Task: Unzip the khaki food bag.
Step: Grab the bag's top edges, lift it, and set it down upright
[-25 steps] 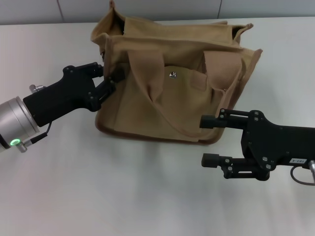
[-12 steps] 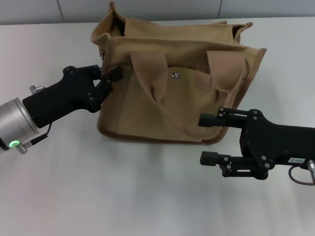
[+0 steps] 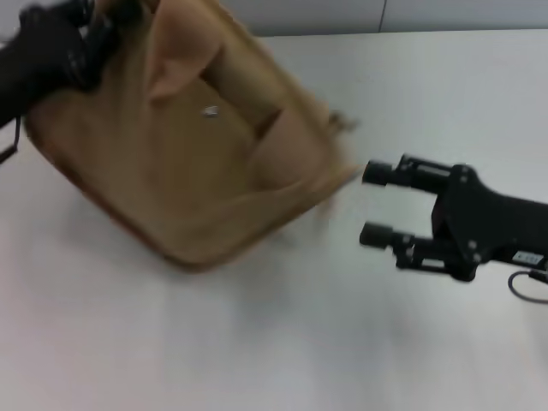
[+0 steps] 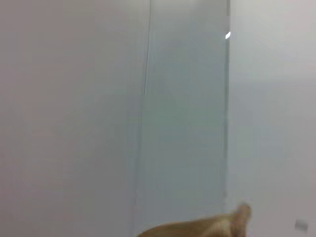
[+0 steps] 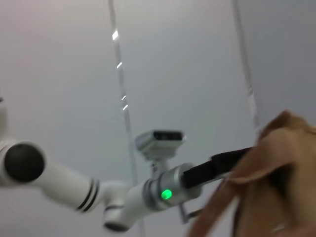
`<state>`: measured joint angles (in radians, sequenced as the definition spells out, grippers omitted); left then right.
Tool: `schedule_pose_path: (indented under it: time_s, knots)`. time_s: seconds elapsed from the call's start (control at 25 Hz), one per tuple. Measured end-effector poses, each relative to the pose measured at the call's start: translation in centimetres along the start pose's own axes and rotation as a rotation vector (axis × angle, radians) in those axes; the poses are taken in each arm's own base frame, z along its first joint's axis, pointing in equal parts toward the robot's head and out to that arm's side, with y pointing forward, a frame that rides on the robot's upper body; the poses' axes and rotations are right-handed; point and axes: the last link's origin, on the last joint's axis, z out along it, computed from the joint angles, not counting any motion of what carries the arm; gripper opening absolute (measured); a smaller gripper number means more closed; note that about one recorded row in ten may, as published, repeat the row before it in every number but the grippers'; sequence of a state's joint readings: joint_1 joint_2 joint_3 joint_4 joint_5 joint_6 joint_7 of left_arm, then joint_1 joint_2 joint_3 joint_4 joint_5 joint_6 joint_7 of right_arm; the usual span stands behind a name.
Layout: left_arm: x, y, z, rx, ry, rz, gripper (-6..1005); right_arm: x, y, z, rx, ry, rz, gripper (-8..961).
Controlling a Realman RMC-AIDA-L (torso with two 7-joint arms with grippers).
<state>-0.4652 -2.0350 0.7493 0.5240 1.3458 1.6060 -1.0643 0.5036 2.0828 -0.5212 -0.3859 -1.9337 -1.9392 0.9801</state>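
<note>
The khaki food bag [image 3: 197,163] is tilted, its left end raised toward the far left and its brown-piped bottom edge low over the table. Its silver snap [image 3: 210,111] and one tan handle [image 3: 184,51] face me. My left gripper [image 3: 90,30] is at the far left, at the bag's raised upper corner, and holds it. My right gripper [image 3: 375,204] is open and empty, just right of the bag's right end and not touching it. A strip of the bag [image 4: 197,229] shows in the left wrist view. The bag [image 5: 266,187] also fills the right wrist view's corner. The zip is hidden.
The white table [image 3: 257,342] lies under the bag and both arms. A grey wall runs along its far edge. In the right wrist view the left arm [image 5: 163,190] with its green light shows beyond the bag.
The left gripper has pulled the bag's left end up and toward the far left, so the bag has swung and tilted. The right gripper has shifted slightly right and farther back, now clear of the bag.
</note>
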Motion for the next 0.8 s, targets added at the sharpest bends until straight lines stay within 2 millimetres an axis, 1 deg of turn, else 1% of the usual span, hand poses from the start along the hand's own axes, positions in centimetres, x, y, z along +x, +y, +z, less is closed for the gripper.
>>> schedule_pose_path:
  time_s: [0.04, 0.12, 0.2, 0.32, 0.4, 0.48, 0.56, 0.6, 0.64, 0.68, 0.8]
  knots:
    - [0.4, 0.1, 0.4, -0.018, 0.014, 0.005, 84, -0.1, -0.1, -0.1, 0.025, -0.026, -0.001, 671]
    - [0.6, 0.6, 1.1, -0.055, 0.028, 0.011, 84, -0.5, -0.5, -0.6, 0.111, -0.106, -0.007, 670]
    - [0.0, 1.4, 1.9, -0.091, 0.016, 0.014, 84, -0.5, -0.8, -1.2, 0.208, -0.177, -0.024, 669]
    - [-2.7, 3.4, 2.7, -0.136, -0.030, 0.020, 84, 0.0, -1.0, -2.0, 0.355, -0.256, -0.083, 666]
    - [-4.2, 4.5, 2.8, -0.145, -0.045, 0.025, 83, 0.9, -0.9, -2.1, 0.473, -0.290, -0.144, 665]
    - [-5.6, 5.5, 2.8, -0.148, -0.061, 0.032, 83, 2.0, -0.6, -1.8, 0.578, -0.279, -0.242, 664]
    - [-6.8, 6.5, 2.7, -0.155, -0.076, 0.033, 83, 3.2, -0.1, -1.2, 0.662, -0.227, -0.368, 662]
    - [-7.1, 6.7, 2.7, -0.155, -0.079, 0.030, 83, 3.6, 0.0, -0.9, 0.687, -0.199, -0.423, 661]
    - [-7.3, 7.0, 2.6, -0.155, -0.082, 0.025, 83, 4.3, 0.4, -0.2, 0.717, -0.131, -0.536, 661]
    - [-7.5, 7.2, 2.6, -0.154, -0.084, 0.020, 83, 4.3, 0.4, -0.2, 0.717, -0.131, -0.536, 660]
    - [-7.8, 7.5, 2.6, -0.156, -0.088, 0.012, 83, 5.1, 0.5, 0.9, 0.727, -0.054, -0.636, 658]
